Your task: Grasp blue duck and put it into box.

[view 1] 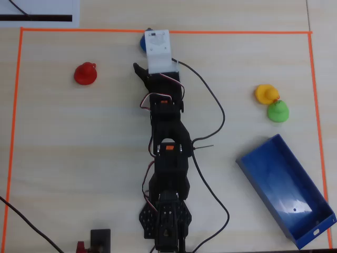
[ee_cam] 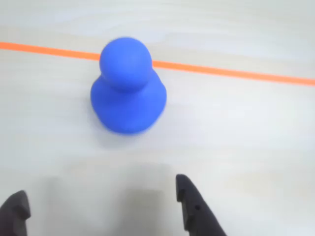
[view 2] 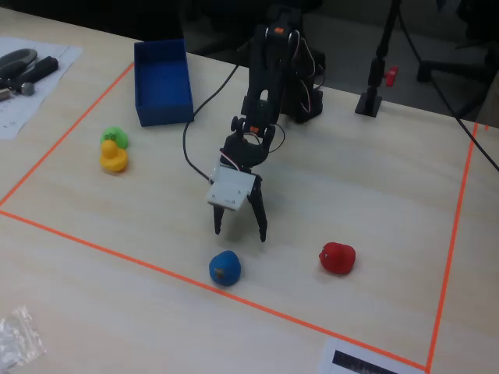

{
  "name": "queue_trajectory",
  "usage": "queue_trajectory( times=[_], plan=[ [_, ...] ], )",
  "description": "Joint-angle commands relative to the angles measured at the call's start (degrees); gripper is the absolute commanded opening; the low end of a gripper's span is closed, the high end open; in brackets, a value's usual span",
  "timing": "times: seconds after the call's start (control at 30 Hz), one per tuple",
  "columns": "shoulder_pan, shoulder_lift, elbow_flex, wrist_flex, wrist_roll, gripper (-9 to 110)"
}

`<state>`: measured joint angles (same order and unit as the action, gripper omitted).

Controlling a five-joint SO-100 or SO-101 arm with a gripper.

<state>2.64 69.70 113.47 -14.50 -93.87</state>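
The blue duck [ee_cam: 128,88] stands on the pale table just inside the orange tape line, ahead of my gripper in the wrist view. It also shows in the fixed view [view 2: 224,267] and peeks out beside the white wrist block in the overhead view [view 1: 144,41]. My gripper [ee_cam: 98,199] is open and empty, its fingertips short of the duck; in the fixed view the gripper [view 2: 240,230] hangs just above and behind it. The blue box [view 1: 310,213] lies at the lower right of the overhead view, far from the duck; it also shows in the fixed view [view 2: 163,109].
A red duck [view 1: 85,73] sits left of the arm in the overhead view. A yellow duck [view 1: 266,94] and a green duck [view 1: 278,111] sit together above the box. Orange tape [view 1: 16,105] borders the work area. Cables trail beside the arm.
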Motion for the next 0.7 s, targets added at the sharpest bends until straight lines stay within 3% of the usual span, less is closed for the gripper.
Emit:
queue_trajectory(
  times=[0.0,0.23,0.43,0.67],
  plan=[
    [0.53,-3.25,-7.56,-0.18,-0.7,41],
    [1.05,-9.32,-11.78,-2.55,0.18,42],
    [0.35,-13.8,-18.11,-9.23,10.81,42],
    [-0.09,-19.34,-25.22,-8.44,11.87,42]
  ],
)
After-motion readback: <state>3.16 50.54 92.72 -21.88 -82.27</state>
